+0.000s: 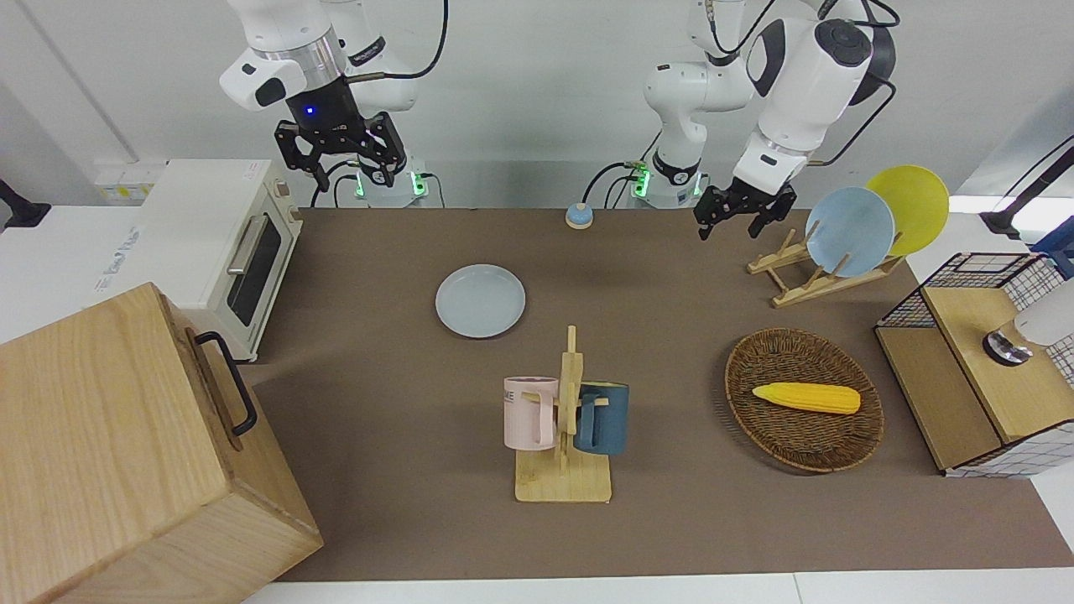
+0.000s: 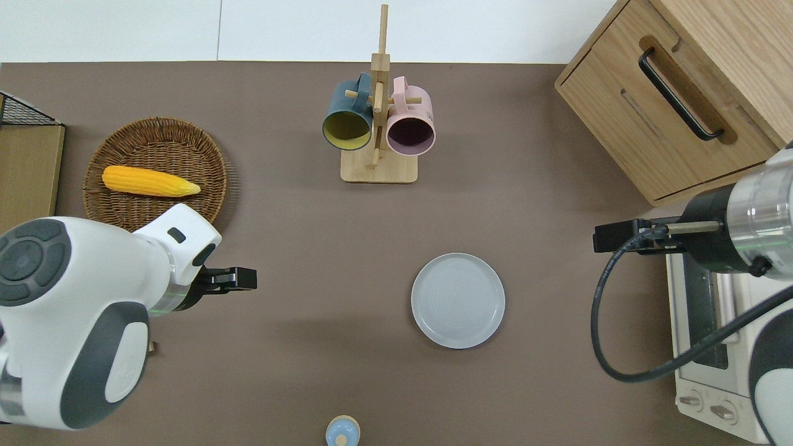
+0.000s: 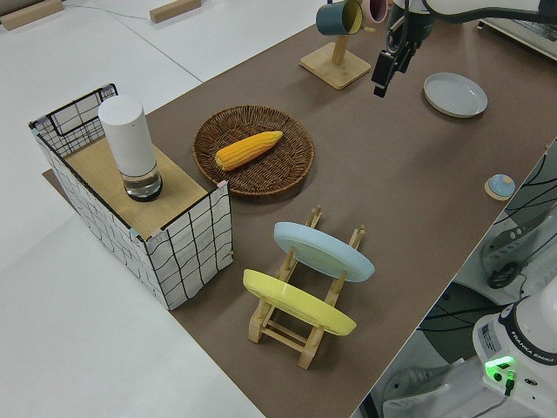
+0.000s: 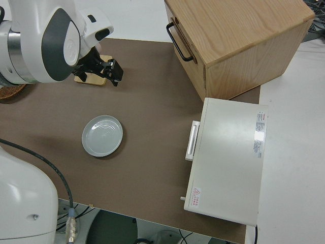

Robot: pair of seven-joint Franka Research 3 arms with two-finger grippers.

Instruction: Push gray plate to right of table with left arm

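One plate to shove: the gray plate [image 2: 458, 300] sits mid-table [image 2: 297, 260], untouched, with the left gripper [image 2: 238, 279] up in the air, well apart from it, jaws looking open I think, and it draws back from the plate next.

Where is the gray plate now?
The gray plate lies flat on the table, nearer to the robots than the mug rack, toward the right arm's end, with the toaster oven beside it.
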